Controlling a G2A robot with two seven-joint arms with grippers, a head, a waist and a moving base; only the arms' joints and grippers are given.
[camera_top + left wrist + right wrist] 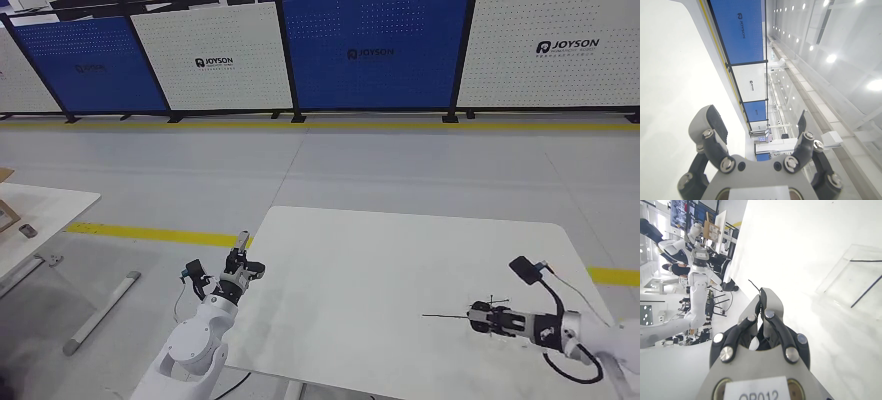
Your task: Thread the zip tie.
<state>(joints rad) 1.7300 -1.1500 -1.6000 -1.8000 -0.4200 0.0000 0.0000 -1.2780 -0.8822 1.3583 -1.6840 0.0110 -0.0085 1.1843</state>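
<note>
**While the right pincer pinches the zip tie, the left one is spread wide**

Where the right pincer (761,293) comes to a point, its two grey metal fingers are pressed tight together on the zip tie (754,285). The zip tie is a very thin black strip. A short, bendy bit of it pokes out past the tips like a little whisker. From above, the rest of it sticks out of the pincer as a straight, skinny line (445,316), pointing toward the middle of the table (380,260). I cannot tell if it touches the top. The table is smooth and white, with round corners.

Near the right pincer sits a clear tray (829,283) with low see-through walls. Two more black strips (865,261) lie flat inside it.

The left pincer (757,111) is at the left edge of the table, well apart from the zip tie. Its fingers are spread far apart with nothing between them. Each one has a black pad (716,121) with tiny bumps, and shiny round screws hold the dark arms to a grey metal plate.
</note>
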